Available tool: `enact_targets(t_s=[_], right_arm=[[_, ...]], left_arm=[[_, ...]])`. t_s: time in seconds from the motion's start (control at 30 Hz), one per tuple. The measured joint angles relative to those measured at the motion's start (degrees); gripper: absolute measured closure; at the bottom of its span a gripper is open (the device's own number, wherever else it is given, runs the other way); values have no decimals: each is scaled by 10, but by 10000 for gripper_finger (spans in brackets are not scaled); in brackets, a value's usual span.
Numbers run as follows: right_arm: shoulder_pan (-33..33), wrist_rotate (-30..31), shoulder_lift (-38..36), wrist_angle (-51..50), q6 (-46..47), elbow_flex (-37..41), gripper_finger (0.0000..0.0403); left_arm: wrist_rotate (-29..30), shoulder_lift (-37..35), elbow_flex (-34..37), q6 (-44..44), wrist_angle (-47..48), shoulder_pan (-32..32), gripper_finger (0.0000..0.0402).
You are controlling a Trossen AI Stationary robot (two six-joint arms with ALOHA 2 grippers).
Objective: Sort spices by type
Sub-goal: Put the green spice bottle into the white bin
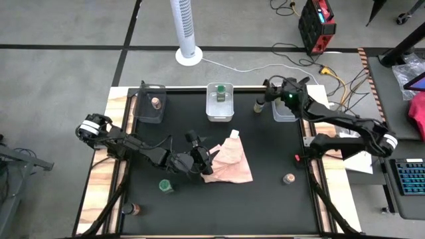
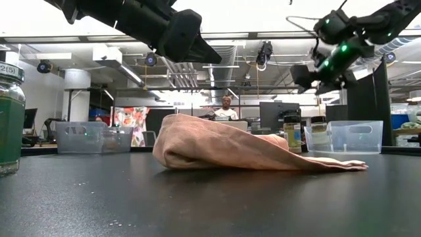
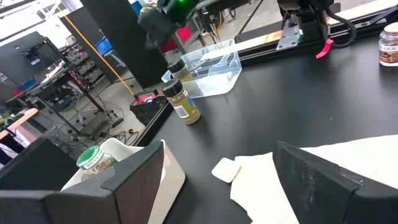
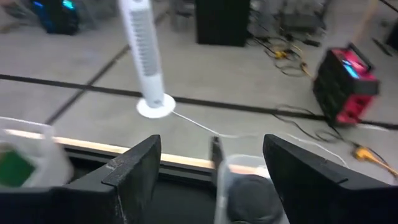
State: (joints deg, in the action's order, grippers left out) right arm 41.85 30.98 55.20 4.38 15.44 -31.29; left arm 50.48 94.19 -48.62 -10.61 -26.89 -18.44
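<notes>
- While my right gripper (image 1: pixel 270 91) hangs over the back edge of the table with its fingers spread and nothing between them, a dark-lidded jar (image 1: pixel 259 104) stands upright just beside the right bin (image 1: pixel 282 118), on the side toward the middle bin (image 1: pixel 220 114).
- Key relation: that jar lies almost straight below the right gripper, slightly toward the table's centre. Its long axis is vertical. My right arm is much the nearer, so I judge this pick to be the right arm's, taken from above across the lid.
- Left gripper (image 1: pixel 199 158): released, fingers apart, holding nothing. It is poised at mid-table over the near edge of the pink cloth (image 1: pixel 229 162).
- Spices already binned: one tan-lidded jar (image 1: pixel 156 103) in the left bin (image 1: pixel 151 118), one green-lidded jar (image 1: pixel 220 95) in the middle bin and one dark-lidded jar in the right bin.
- Spices loose on the table: a green-lidded jar (image 1: pixel 165 186) in front of the left gripper, another jar (image 1: pixel 135 210) near the front left corner, and a tan-lidded jar (image 1: pixel 289 179) at front right.
- Caution, as I judge it: the dark-lidded jar stands close against the bin wall, so one finger has little room on that side.
</notes>
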Motion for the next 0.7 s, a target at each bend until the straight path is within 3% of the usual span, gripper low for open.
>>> enact_targets(t_s=[0.23,0.5,0.7], right_arm=[[-96,0,-43,1,-33,0,154],[-223,0,-45,1,-65,0,172],[-315,0,-45,-15,-72,0,182]], left_arm=[[-14,0,0,0,0,0,117],[-108,0,0,11,8,0,117],[-111,-2,0,35,40,0,117]])
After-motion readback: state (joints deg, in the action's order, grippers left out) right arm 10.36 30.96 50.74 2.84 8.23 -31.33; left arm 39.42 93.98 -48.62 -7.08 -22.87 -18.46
